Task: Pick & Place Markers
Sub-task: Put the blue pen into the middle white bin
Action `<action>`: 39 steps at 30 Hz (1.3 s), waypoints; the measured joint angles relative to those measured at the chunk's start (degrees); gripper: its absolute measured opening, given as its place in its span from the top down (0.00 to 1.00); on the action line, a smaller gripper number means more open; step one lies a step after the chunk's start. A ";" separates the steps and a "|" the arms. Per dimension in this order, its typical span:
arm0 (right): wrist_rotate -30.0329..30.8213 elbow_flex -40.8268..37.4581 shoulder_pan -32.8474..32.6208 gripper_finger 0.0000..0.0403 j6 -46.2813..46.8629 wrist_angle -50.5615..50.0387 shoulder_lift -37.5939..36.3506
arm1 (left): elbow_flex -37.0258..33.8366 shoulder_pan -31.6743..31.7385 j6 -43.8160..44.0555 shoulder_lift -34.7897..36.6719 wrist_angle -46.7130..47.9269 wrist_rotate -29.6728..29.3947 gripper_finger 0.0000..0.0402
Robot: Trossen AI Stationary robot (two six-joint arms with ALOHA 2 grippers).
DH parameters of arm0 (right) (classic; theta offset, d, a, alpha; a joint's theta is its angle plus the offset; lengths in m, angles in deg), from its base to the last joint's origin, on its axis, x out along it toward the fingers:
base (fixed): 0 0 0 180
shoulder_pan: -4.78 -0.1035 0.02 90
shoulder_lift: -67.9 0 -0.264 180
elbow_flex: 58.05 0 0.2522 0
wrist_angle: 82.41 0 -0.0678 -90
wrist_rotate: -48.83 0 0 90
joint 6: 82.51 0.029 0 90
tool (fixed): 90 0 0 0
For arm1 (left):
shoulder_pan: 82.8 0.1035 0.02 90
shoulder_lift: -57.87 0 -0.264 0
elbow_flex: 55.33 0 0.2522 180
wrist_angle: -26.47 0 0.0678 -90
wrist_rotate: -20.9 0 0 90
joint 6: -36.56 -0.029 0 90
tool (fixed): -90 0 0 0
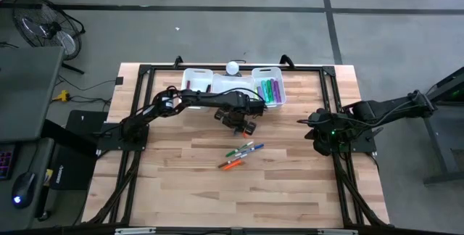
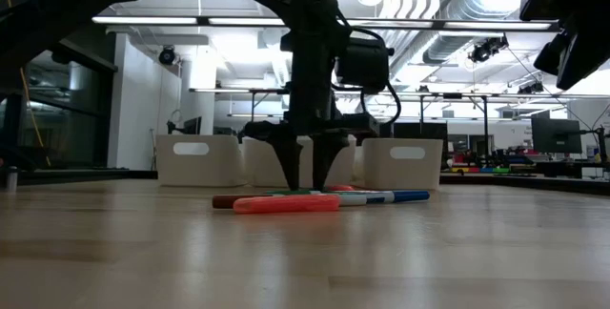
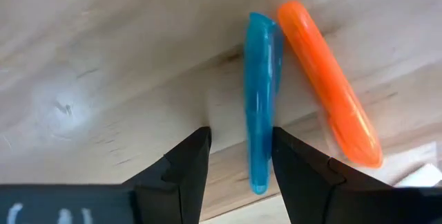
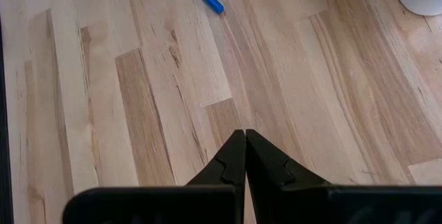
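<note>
Currently: left gripper over markers.
Fingers spread beside blue marker, orange marker touching; closing may nudge both. Right gripper pressed together.

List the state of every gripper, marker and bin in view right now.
Left gripper: open, fingers straddling the blue marker, above the table.
Right gripper: shut, empty, parked at the table's right side.
Orange marker: lying flat beside the blue one.
Right-hand white plastic bin: holds several markers.
Loose markers on the wooden table: lying flat, unpicked.
</note>
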 joint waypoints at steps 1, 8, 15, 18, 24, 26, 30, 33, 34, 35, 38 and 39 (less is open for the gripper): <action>-0.02 0.00 0.00 1.00 0.00 0.00 -0.01 | -0.02 -0.09 -1.29 0.00 -0.05 -0.18 0.62; 0.00 0.00 -0.01 1.00 -0.35 -0.02 -0.01 | -0.04 -1.49 -5.67 0.04 -0.76 -2.80 0.75; 0.00 0.00 0.00 1.00 -0.44 -0.16 -0.01 | -0.05 -2.11 -5.61 0.09 -2.10 -4.11 0.91; 0.00 0.00 0.00 1.00 -0.44 -0.29 0.01 | -0.07 -2.15 -6.05 0.11 -2.21 -4.17 0.94; 0.00 0.00 -0.01 1.00 -0.44 -0.35 0.01 | -0.09 -2.15 -9.68 0.13 -2.38 -4.16 0.93; 0.00 0.00 0.00 1.00 -0.44 -0.35 -0.01 | -0.08 -2.09 -11.32 0.15 -2.12 -3.80 0.93; 0.02 0.00 0.00 1.00 -0.44 -0.35 -0.01 | -0.10 -1.98 -14.77 0.56 -1.62 -1.49 0.94; 0.06 0.00 0.00 1.00 -0.44 -0.35 -0.01 | -0.18 -2.07 -16.43 1.01 -1.34 0.27 0.94; 0.11 0.00 0.00 1.00 -0.44 -0.35 0.02 | 0.15 -2.11 -16.58 1.01 -1.02 0.57 0.94; 0.11 0.00 0.00 1.00 -0.44 -0.35 0.02 | 0.62 -2.12 -16.69 0.98 -0.46 0.99 0.94; 0.11 0.00 0.00 1.00 -0.44 -0.35 0.02 | 3.47 -2.18 -19.09 0.96 3.17 1.58 0.94; 0.16 0.00 -0.01 1.00 -0.44 -0.35 0.02 | 4.88 -2.20 -20.07 0.98 4.38 1.59 0.94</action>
